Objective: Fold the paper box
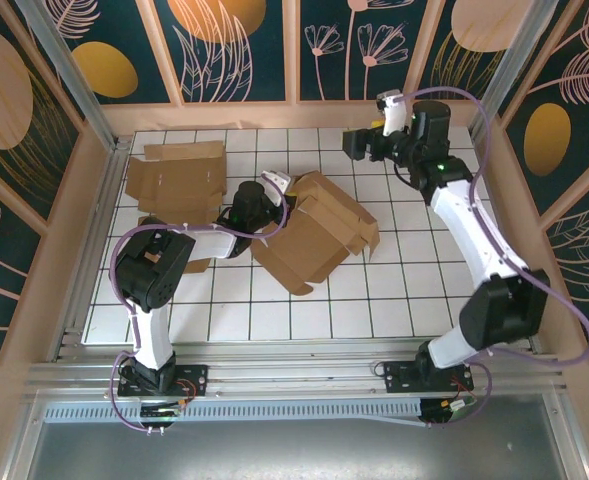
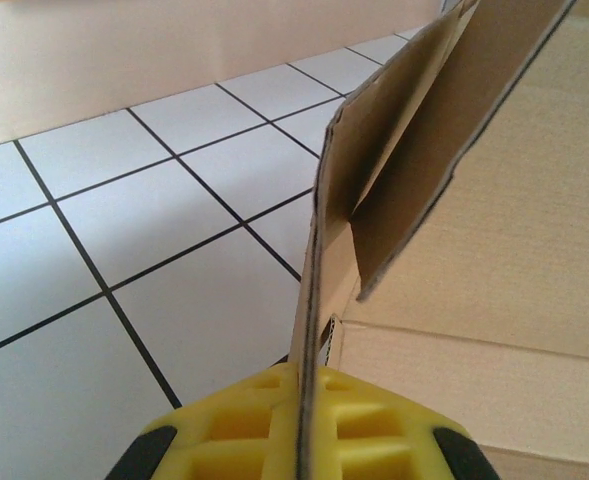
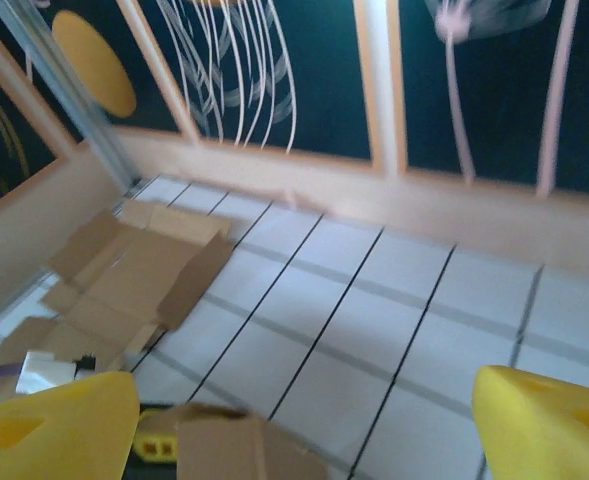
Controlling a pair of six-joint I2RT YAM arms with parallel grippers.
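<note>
The brown paper box (image 1: 319, 240) lies half-formed and tilted in the middle of the tiled table, flaps spread. My left gripper (image 1: 277, 192) is at the box's left corner. In the left wrist view its yellow fingers (image 2: 374, 430) are shut on the thin edge of an upright box flap (image 2: 312, 290). My right gripper (image 1: 358, 143) hangs raised near the back wall, above and behind the box, apart from it. Its yellow fingers (image 3: 54, 430) stand wide open with nothing between them. The box top (image 3: 224, 445) sits low in the right wrist view.
Another flat, unfolded cardboard sheet (image 1: 179, 180) lies at the back left, also in the right wrist view (image 3: 134, 280). A wooden rim (image 1: 274, 118) and patterned panels wall in the table. White tiles (image 1: 414, 290) lie bare to the right of the box.
</note>
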